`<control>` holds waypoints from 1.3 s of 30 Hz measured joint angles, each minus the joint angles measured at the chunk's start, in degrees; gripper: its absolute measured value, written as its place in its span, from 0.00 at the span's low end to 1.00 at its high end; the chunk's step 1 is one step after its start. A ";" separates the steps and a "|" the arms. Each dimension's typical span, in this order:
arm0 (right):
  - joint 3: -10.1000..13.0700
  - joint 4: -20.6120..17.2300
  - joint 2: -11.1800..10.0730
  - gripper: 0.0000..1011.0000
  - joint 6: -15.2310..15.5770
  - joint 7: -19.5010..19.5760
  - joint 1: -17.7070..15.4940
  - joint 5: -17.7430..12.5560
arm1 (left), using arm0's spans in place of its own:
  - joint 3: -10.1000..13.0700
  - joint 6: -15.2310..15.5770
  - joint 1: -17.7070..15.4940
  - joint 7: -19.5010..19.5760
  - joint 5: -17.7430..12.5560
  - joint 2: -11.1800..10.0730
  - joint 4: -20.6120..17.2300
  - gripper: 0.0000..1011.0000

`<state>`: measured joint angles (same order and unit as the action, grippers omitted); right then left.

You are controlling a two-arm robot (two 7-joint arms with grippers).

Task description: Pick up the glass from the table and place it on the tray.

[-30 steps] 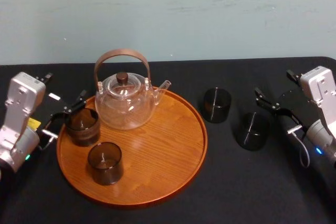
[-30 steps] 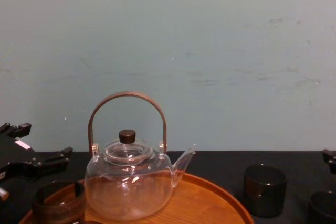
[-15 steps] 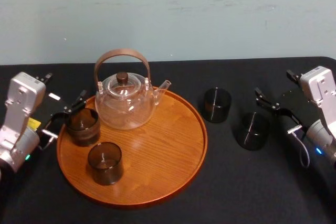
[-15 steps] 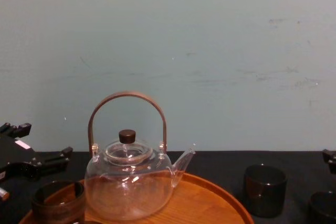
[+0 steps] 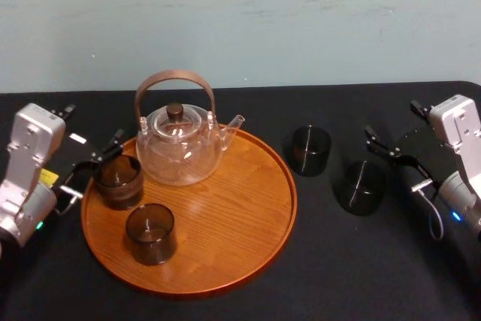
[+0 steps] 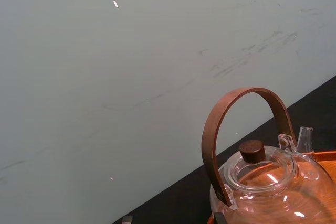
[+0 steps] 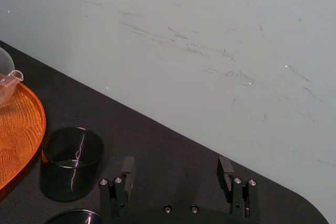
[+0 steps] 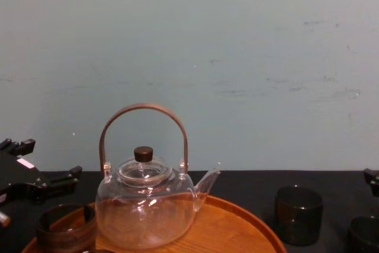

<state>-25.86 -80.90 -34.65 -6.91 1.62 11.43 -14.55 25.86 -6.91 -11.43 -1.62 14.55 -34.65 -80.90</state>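
Observation:
Two dark glasses stand on the black table right of the tray: one (image 5: 310, 149) farther back, one (image 5: 361, 186) nearer me. My right gripper (image 5: 392, 120) hovers open just right of and behind the nearer glass; in the right wrist view its fingers (image 7: 127, 167) are spread wide with nothing between them, beside the farther glass (image 7: 72, 162). The round orange-brown tray (image 5: 225, 208) holds a glass teapot (image 5: 178, 140) and two more dark glasses (image 5: 118, 180) (image 5: 150, 233). My left gripper (image 5: 94, 125) stands open at the tray's left edge, close behind the left glass there.
The teapot's tall brown hoop handle (image 8: 144, 111) rises above the tray (image 8: 237, 223). A pale wall closes off the table's far edge. Black cloth lies bare in front of the tray and the two table glasses (image 8: 299, 214) (image 8: 362, 233).

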 joint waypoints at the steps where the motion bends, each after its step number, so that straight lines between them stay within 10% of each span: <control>1: 0.00 0.00 0.00 0.99 0.00 0.00 0.00 0.00 | 0.00 0.00 0.00 0.00 0.00 0.00 0.00 0.99; 13: 1.82 -1.03 -0.57 0.99 -1.57 -2.17 -1.87 -1.40 | 0.00 0.00 0.00 0.00 0.00 0.00 0.00 0.99; 39: 8.66 -13.97 -3.29 0.99 2.72 -4.20 -17.09 -6.93 | 0.00 0.00 0.00 0.00 0.00 0.00 0.00 0.99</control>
<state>-17.20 -94.87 -37.94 -4.19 -2.58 -5.66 -21.48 25.86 -6.91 -11.43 -1.62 14.55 -34.65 -80.90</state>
